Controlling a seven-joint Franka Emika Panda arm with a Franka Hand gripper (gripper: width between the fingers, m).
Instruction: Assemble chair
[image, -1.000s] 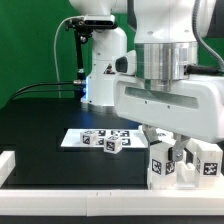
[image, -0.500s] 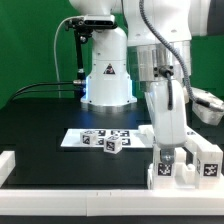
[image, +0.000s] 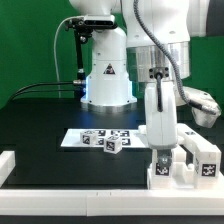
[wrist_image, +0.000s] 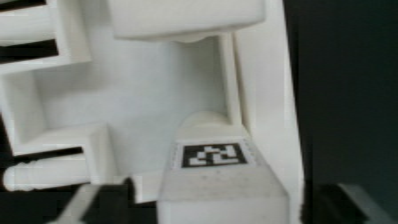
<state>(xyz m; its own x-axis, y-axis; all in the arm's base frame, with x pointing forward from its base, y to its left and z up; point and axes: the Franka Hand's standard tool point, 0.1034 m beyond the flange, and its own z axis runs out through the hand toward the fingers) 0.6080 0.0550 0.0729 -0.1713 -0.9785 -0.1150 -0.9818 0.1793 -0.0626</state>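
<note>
Several white chair parts with black marker tags stand together at the exterior view's right, near the front ledge. My gripper hangs straight down onto the leftmost of them. In the wrist view a white chair part with ribs and a tag fills the frame. A grey-white block of it lies between my dark fingers. The jaws are closed on it and grip it.
The marker board lies on the black table in the middle, with a small white tagged part by its front edge. A white ledge runs along the front and a white block stands at the left. The robot base is behind.
The hand has turned from broadside to narrow side on, and has stayed at the same height over the chair parts at the exterior view's right. The leftmost part has turned with it.
</note>
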